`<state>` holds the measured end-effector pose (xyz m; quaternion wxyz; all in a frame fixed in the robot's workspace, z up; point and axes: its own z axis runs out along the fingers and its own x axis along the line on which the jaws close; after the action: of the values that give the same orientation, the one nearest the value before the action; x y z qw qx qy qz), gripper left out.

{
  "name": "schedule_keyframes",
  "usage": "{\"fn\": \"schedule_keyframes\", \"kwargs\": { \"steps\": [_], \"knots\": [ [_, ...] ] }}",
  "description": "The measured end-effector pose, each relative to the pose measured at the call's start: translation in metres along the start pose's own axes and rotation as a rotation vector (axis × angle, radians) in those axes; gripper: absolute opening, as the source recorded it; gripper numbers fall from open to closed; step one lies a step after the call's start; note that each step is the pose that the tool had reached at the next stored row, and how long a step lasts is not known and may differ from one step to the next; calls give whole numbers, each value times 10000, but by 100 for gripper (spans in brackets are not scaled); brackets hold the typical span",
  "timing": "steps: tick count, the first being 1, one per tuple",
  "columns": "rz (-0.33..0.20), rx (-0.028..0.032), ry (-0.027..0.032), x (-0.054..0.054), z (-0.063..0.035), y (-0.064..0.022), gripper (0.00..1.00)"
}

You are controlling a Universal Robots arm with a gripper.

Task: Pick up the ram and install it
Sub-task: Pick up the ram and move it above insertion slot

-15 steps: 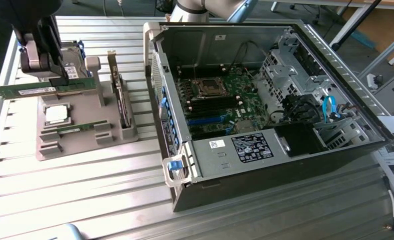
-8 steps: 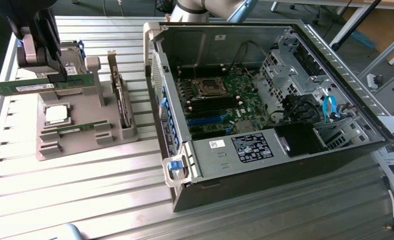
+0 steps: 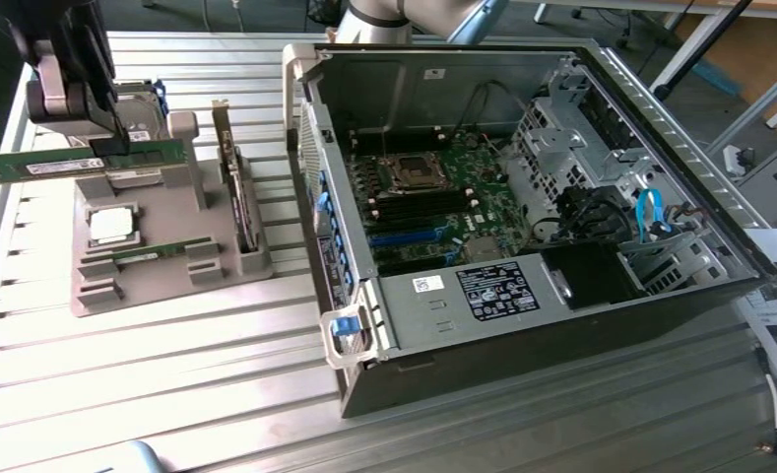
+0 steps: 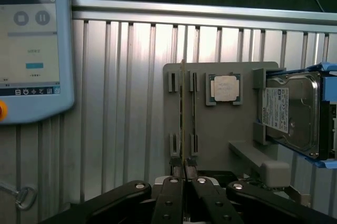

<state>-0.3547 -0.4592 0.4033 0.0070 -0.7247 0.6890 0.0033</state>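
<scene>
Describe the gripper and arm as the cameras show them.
The gripper is black, with jointed link fingers studded with round silver pins. In the exterior view its body looks grey and dark, and the arm is pale grey and tubular.

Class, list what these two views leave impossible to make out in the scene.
Exterior view: ram label print too small; the wrist view sees it edge-on.
Exterior view: memory slots too small and dark to tell free ones.
Wrist view: hard drive cut off by the picture edge.
Wrist view: teach pendant text too small.
</scene>
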Motion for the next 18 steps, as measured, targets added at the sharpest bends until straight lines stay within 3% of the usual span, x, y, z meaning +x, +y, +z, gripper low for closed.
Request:
{"fn": "schedule_keyframes", "kwargs": {
  "steps": [8,18],
  "knots": [
    [-1,-1,1,1,-1,-18,12],
    [0,-3,0,9,1,-141,12]
  ]
}}
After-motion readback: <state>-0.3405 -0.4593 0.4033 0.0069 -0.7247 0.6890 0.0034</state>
